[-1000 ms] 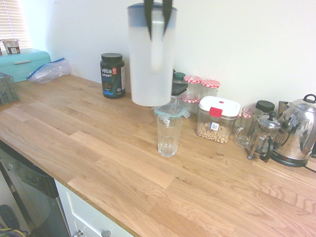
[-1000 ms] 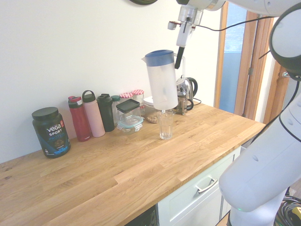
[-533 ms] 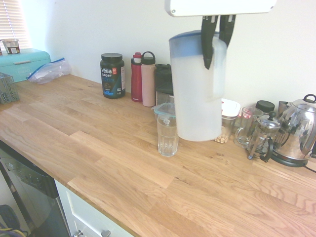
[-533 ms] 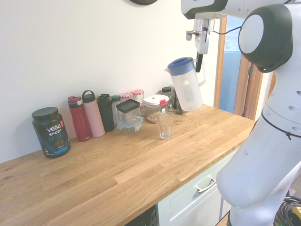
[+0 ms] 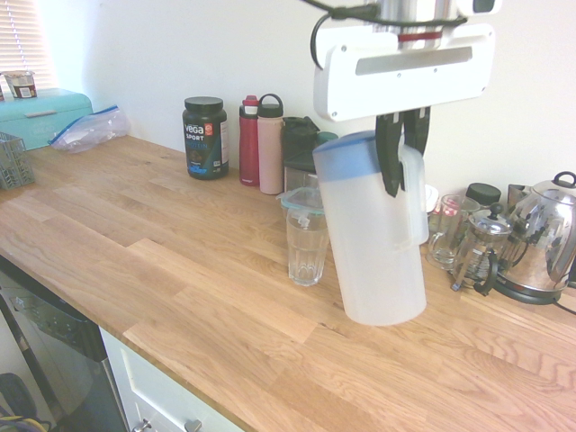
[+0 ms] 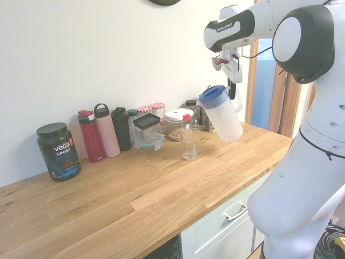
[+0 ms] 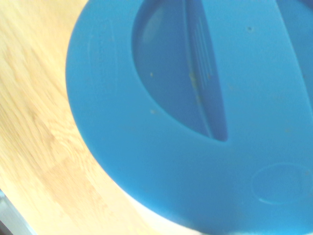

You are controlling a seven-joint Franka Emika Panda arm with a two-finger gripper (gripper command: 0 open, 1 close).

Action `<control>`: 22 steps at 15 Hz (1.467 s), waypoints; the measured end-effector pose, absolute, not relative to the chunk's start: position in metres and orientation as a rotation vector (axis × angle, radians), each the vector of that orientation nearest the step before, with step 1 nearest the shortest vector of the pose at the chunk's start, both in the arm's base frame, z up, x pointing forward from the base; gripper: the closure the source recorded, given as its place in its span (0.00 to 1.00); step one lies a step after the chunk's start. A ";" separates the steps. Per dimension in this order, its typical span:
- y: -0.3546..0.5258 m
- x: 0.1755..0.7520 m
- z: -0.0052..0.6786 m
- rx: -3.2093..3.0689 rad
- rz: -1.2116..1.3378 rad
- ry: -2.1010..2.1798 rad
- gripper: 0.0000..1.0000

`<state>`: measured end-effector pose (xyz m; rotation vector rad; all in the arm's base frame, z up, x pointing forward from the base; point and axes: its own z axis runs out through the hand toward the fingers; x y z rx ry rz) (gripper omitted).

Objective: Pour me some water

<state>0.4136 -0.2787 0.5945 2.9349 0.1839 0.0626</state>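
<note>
Well out from the wall above the worktop (image 5: pixel 180 261), toward its kettle end, the gripper (image 5: pixel 402 153) has its dark fingers closed on the handle of the jug (image 5: pixel 373 243), a tall frosted-white vessel with a blue lid (image 7: pixel 195 112). The jug hangs tilted, its lid leaning toward the drinking glass (image 5: pixel 307 245); its base is clear of the wood. The water cannot be made out through the frosted wall. The jug's body hides most of the container with a white and red lid (image 6: pixel 178 115) in the first exterior view. The wrist view is filled almost wholly by the blurred blue lid, with a strip of wood grain beside it.

Readable print: "VEGA SPORT" on the dark tub (image 5: pixel 205 138), and faint lettering on the arm's dark band that is too small to read.

The ribbed glass stands upright just beside the jug, toward the worktop's middle. Behind it along the wall stand a red bottle (image 5: pixel 249 141), a pink bottle (image 5: pixel 270 145) and a dark bottle (image 6: pixel 121 129). A French press (image 5: pixel 480 249) and a steel kettle (image 5: pixel 545 238) sit at the far end, a teal bread box (image 5: pixel 40 115) and a plastic bag (image 5: pixel 85 130) at the opposite end.
</note>
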 end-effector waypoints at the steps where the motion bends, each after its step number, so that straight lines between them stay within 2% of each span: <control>1: -0.274 0.417 0.585 2.915 0.046 0.209 1.00; 10: -0.212 0.453 0.541 2.668 -0.025 0.300 1.00; 22: -0.186 0.465 0.541 2.403 -0.082 0.357 1.00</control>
